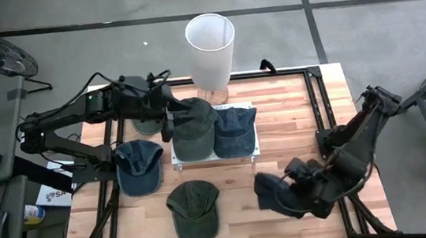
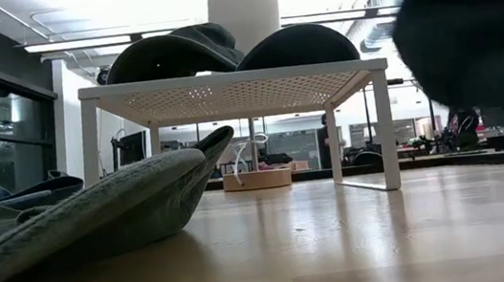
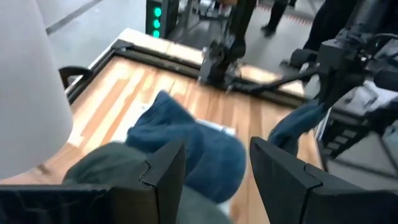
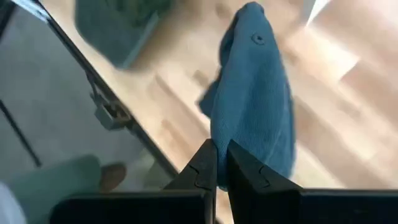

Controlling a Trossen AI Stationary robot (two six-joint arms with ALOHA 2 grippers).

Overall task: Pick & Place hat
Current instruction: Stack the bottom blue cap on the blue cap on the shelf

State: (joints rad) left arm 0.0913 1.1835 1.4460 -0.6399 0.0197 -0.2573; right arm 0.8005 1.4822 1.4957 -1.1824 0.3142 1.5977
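Note:
My right gripper point(image 1: 297, 183) is shut on a dark blue hat point(image 4: 252, 106) and holds it over the table's near right part; in the low view the hat is the dark blur at the upper right point(image 2: 473, 17). My left gripper point(image 3: 214, 174) stands open above a white wire rack point(image 1: 217, 156), with nothing between its fingers. A green hat point(image 1: 194, 129) and a blue hat point(image 1: 235, 128) rest crown up on the rack. On the table lie another blue hat point(image 1: 139, 166) and another green hat point(image 1: 193, 210). My right gripper pinches an edge of the dark blue hat point(image 4: 219, 134) between its two fingers, which slant down from above. The hat hangs below the fingers with its crown button point(image 4: 258, 38) at the far end, lifted clear of the table.
A tall white cylinder point(image 1: 211, 52) stands on a round wooden base at the table's far edge behind the rack. A black frame point(image 1: 320, 123) runs around the wooden tabletop. Bare wood point(image 1: 292, 118) lies right of the rack.

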